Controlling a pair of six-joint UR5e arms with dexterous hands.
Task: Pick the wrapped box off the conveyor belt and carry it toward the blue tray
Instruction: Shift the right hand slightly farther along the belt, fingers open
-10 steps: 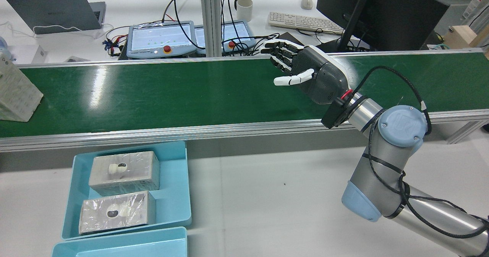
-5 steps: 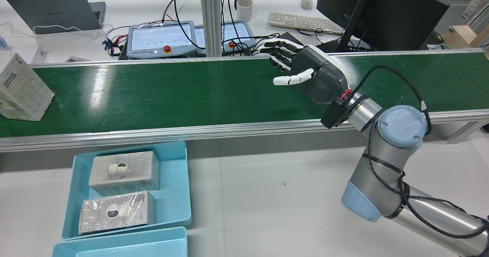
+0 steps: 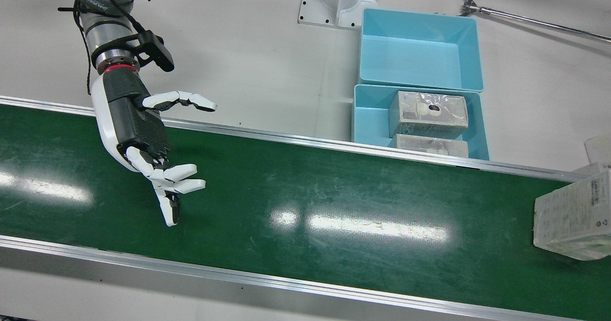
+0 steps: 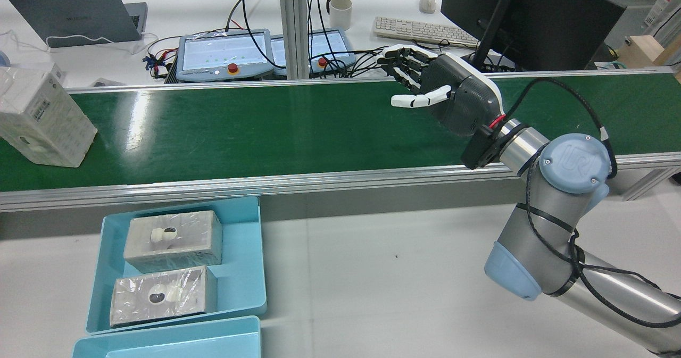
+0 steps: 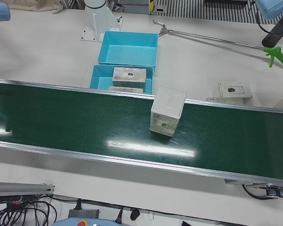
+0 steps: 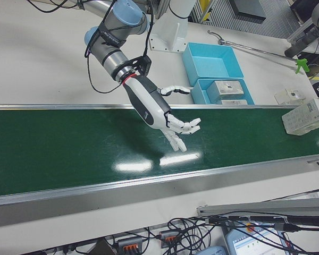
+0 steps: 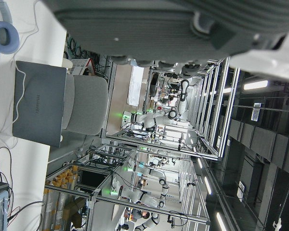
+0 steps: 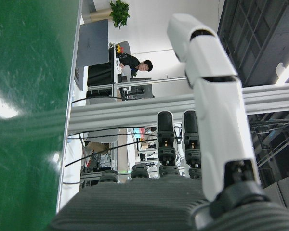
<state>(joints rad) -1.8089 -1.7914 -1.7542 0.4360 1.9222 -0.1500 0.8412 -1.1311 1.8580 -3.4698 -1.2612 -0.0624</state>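
Note:
The wrapped box (image 4: 45,116) stands on the green conveyor belt (image 4: 266,129) at its far left end in the rear view; it also shows in the front view (image 3: 573,216) and left-front view (image 5: 167,111). My right hand (image 4: 441,94) hovers open over the belt's far side, fingers spread and pointing left, far from the box and holding nothing (image 3: 143,139). The blue tray (image 4: 242,273) sits on the table before the belt with two wrapped boxes inside. Only the palm of my left hand (image 7: 173,29) shows, in its own view; its fingers are hidden.
A second, empty blue tray (image 3: 420,49) adjoins the first. A long grabber tool (image 5: 217,40) and spare boxes (image 5: 233,89) lie on the table. Teach pendants (image 4: 223,55), a keyboard and a monitor (image 4: 532,17) stand beyond the belt.
The wrapped box has ridden the belt to the right, further into view. My right hand has shifted right and a little toward the belt's far edge, still open.

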